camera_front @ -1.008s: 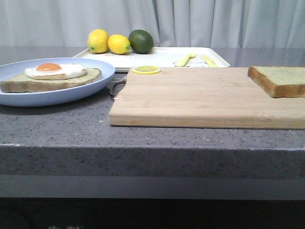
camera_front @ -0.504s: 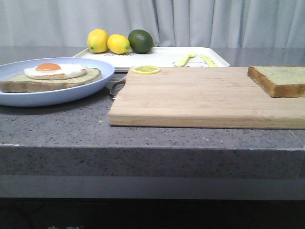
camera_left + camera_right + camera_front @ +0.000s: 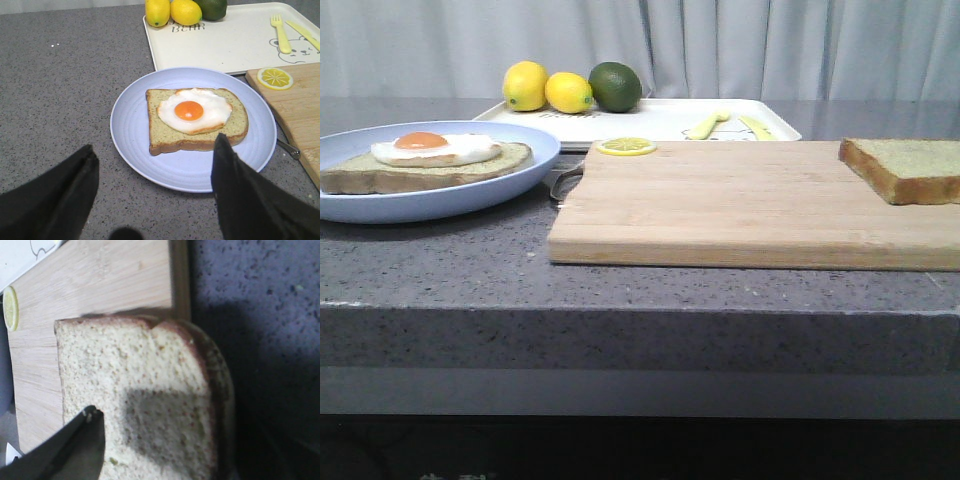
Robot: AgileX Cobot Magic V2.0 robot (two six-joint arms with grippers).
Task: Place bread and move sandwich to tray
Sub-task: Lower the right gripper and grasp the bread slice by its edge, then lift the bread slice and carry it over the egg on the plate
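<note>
The plain bread (image 3: 905, 168) lies flat at the cutting board's (image 3: 740, 200) 3 o'clock end, its crust overhanging the board's edge in the right wrist view. The right gripper (image 3: 165, 460) hovers close above the slice; both fingers show, spread wide. The left gripper (image 3: 155, 195), fingers wide and empty, hangs over the pale-blue plate (image 3: 130, 125) carrying the egg-topped toast (image 3: 197, 120). The white tray (image 3: 660, 118) sits at 12 o'clock beyond the board, lemons (image 3: 548, 88) and an avocado (image 3: 615, 86) on it.

Only readable thing is showing up on the white tray (image 3: 225, 47): "BEAR" printed in grey, upper middle of the left wrist view, just below the lemons (image 3: 171, 11). Another line above it is getting blocked by them.
</note>
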